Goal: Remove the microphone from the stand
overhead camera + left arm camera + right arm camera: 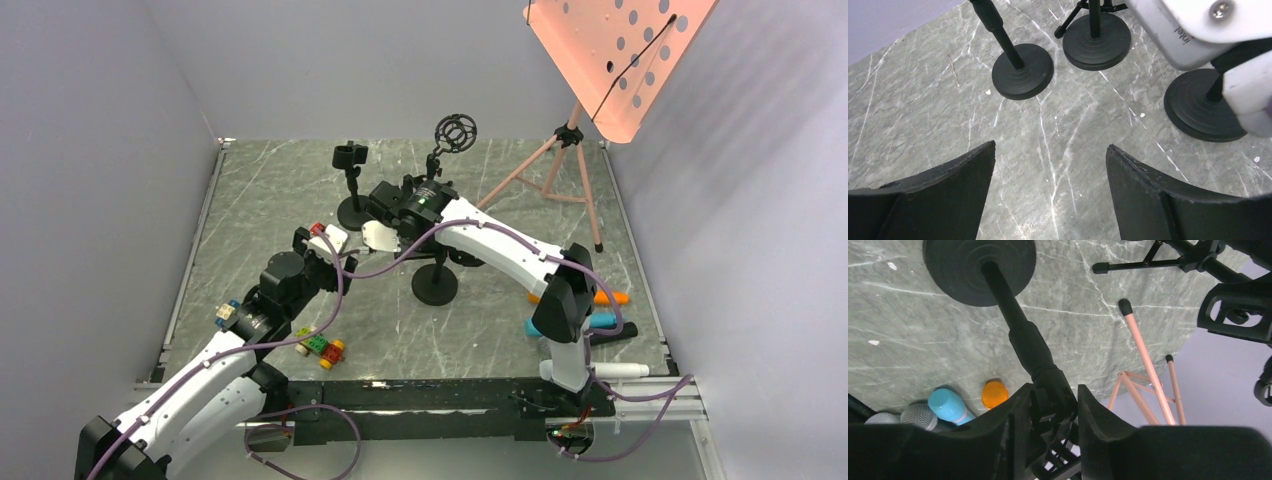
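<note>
Three black round-based stands are on the marble table (300,190). My right gripper (388,208) is opening around the black holder (1055,397) at the top of the middle stand (436,285), whose pole (1015,325) rises from its base (979,267) into the jaws. I cannot make out the microphone itself; only a black latticed part (1063,457) shows between the fingers. My left gripper (1050,155) is open and empty, hovering over bare table just left of that stand's base (1204,105), and it also shows in the top view (335,250).
A stand with an empty clip (350,157) and one with a ring shock mount (456,132) stand behind. A salmon music stand (615,60) on a tripod (565,165) is back right. Blue (950,405), orange (995,394) and grey (918,415) microphones lie right. Toy bricks (320,345) lie near front.
</note>
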`<action>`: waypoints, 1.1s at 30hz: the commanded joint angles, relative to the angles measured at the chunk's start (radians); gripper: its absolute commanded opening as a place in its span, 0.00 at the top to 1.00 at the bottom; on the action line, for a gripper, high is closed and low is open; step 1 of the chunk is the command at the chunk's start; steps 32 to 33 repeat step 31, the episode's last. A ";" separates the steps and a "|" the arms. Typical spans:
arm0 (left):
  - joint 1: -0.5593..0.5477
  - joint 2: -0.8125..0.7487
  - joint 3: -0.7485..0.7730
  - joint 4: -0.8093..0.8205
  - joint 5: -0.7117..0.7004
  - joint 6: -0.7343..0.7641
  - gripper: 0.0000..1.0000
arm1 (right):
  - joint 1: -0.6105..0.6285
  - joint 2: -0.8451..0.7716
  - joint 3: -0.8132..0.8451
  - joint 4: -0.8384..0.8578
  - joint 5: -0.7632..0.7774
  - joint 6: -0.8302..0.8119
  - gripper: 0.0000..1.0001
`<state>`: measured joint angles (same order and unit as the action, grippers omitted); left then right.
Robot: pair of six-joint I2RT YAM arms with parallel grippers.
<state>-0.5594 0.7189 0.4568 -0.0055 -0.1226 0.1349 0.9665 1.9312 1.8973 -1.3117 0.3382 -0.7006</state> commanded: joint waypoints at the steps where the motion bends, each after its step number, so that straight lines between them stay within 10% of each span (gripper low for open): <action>1: 0.000 -0.011 -0.006 0.044 -0.011 0.003 0.13 | 0.006 0.045 0.032 0.006 -0.167 0.093 0.55; 4: 0.010 0.001 0.021 0.031 -0.010 0.005 0.10 | -0.013 -0.004 0.096 0.036 -0.140 0.096 0.03; 5: 0.011 0.009 0.030 0.030 -0.006 0.008 0.10 | -0.021 -0.019 0.122 0.038 -0.142 0.097 0.01; 12: 0.023 0.084 0.135 0.044 0.033 0.052 0.07 | -0.122 -0.096 0.279 0.009 -0.305 0.157 0.00; 20: 0.102 0.195 0.424 -0.153 0.056 -0.044 0.01 | -0.582 -0.131 0.388 0.089 -0.777 0.388 0.00; 24: 0.179 0.233 0.537 -0.238 0.094 -0.146 0.01 | -0.622 -0.166 0.261 0.308 -0.451 0.610 0.00; 33: 0.247 0.264 0.533 -0.238 0.095 -0.083 0.01 | -0.624 -0.196 0.063 0.475 -0.422 0.637 0.00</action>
